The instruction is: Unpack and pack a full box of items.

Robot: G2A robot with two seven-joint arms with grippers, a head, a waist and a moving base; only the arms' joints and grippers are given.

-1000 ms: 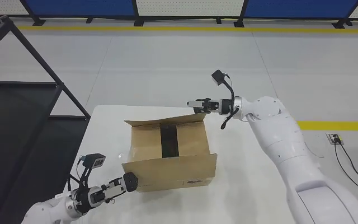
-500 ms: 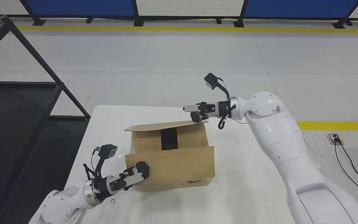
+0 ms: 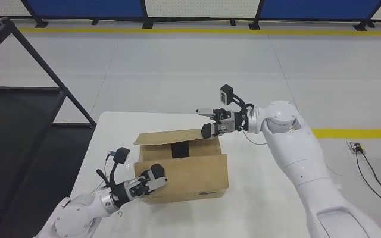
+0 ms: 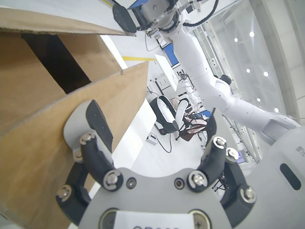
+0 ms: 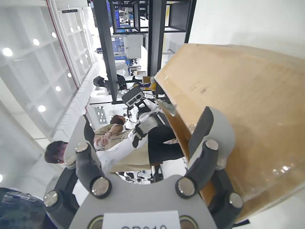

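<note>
White worktop [image 3: 250, 202] carried a brown cardboard box [image 3: 184, 172] near its middle. Contents hidden: a dark gap between half-folded flaps, nothing legible inside. At the far flap, right gripper [image 3: 206, 130], jaws wide, one finger [image 5: 202, 129] on the flap's outer face, as its wrist view showed. At the near flap, left gripper [image 3: 159, 174], jaws wide, one finger [image 4: 99, 122] against cardboard; the top view left that contact unclear.
</note>
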